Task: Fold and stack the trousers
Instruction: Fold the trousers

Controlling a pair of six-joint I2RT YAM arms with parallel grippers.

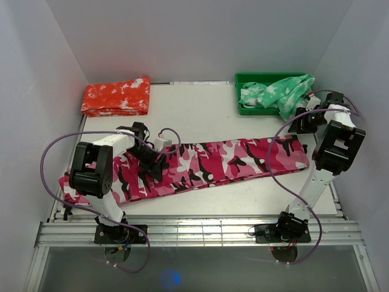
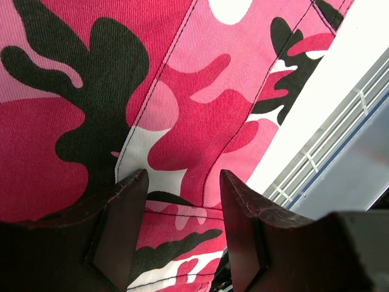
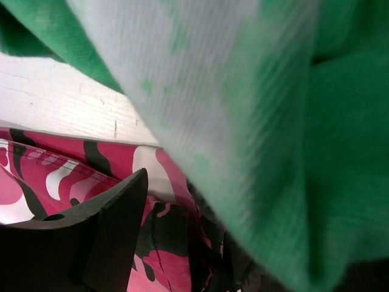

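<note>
— Trousers [image 1: 219, 161]: where do they lie?
— Flat on the table [image 1: 200, 115], laid out lengthwise in one long band from the near left corner, slanting away to the right side.
— Their look?
— Pink and magenta camouflage with black and white patches. The left wrist view shows a fine ribbed weave and dark stitched seams.
— And the left gripper [image 2: 182, 179]?
— Over the left part of the cloth, fingers [image 2: 124, 207] apart, released, nothing pinched between them.
— The right gripper [image 1: 302, 123]?
— Just past the trousers' right end, beside the green garment [image 1: 279, 91] that spills from the green bin [image 1: 243, 78]. That cloth hides one finger, but the gripper is released, part open.
— Far left?
— A folded orange-red garment [image 1: 117, 96], well apart from the trousers.
</note>
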